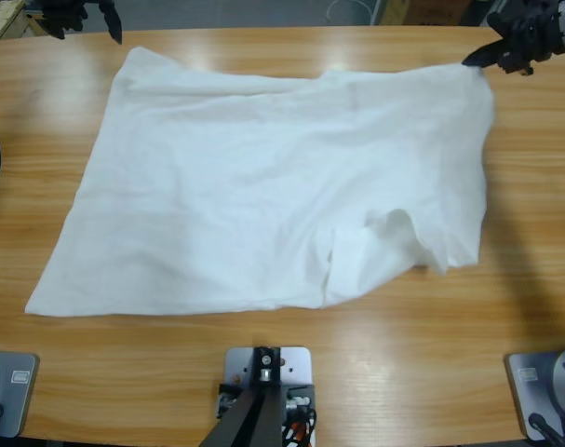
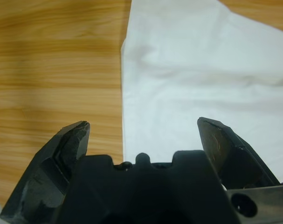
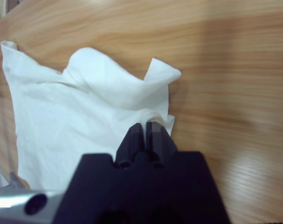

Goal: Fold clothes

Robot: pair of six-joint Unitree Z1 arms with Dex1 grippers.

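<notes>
**White T-shirt spread on table, right pincer pinching its corner**

Black jaws of my left pincer [image 2: 143, 130] fill the bottom of the left wrist view, spread wide, nothing between them; one jaw is over bare table [image 2: 52, 70], the other over cloth. T-shirt [image 1: 263, 196] lies spread across the middle of the table [image 1: 282, 372], mostly flat, with a rumpled fold near its lower right part. In the high view the left pincer [image 1: 82, 14] sits at the top left, by the shirt's upper left corner. My right pincer [image 3: 145, 128] has jaws pressed together on the shirt's edge; high view shows it [image 1: 482, 58] at the shirt's upper right corner.
</notes>
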